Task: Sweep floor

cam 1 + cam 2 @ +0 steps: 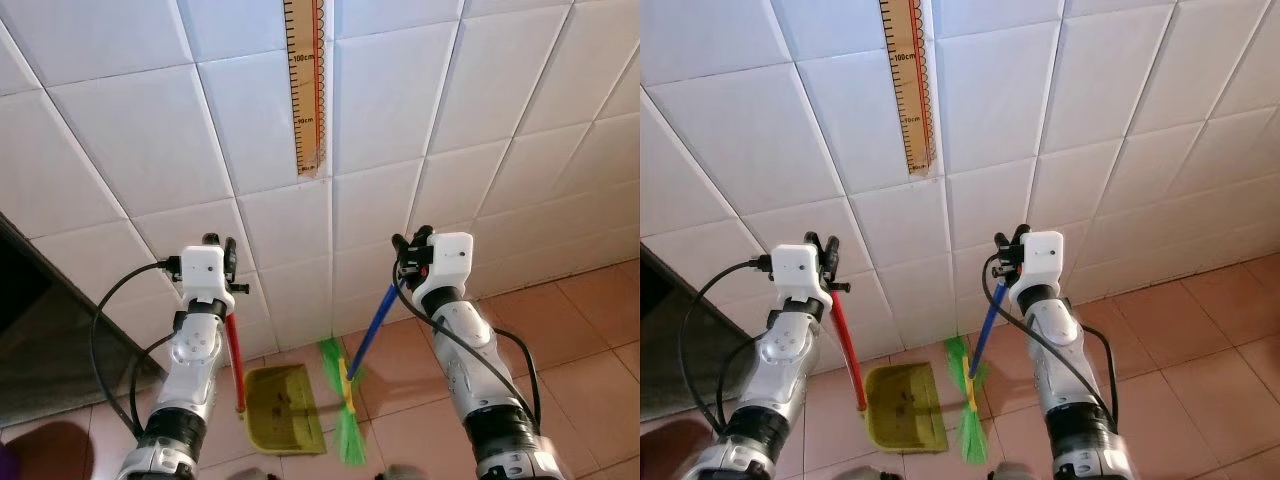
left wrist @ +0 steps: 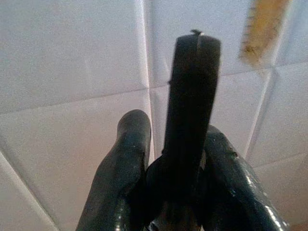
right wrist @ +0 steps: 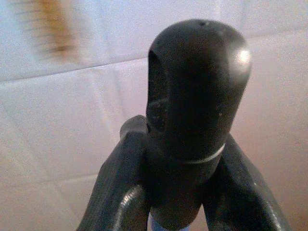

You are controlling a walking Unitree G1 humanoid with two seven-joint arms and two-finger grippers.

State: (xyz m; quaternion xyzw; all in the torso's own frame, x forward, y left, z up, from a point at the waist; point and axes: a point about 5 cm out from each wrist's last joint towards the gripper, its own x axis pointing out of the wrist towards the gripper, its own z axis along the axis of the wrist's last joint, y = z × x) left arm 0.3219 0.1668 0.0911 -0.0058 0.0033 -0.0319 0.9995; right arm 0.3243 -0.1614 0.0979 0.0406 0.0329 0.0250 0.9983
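Lower edge of the head views cuts off both our arms. Left gripper, fingers clamped on the black top of the red-handled yellow-green plastic dustpan, low centre-left. Right gripper, fingers clamped round the rounded black cap of the blue-handled broom with green bristles, low centre, just beside the dustpan. Wrist views give the caps close, wall blurred behind. Terracotta floor tiles lower right; white tiled wall beyond, wooden height ruler at top centre.
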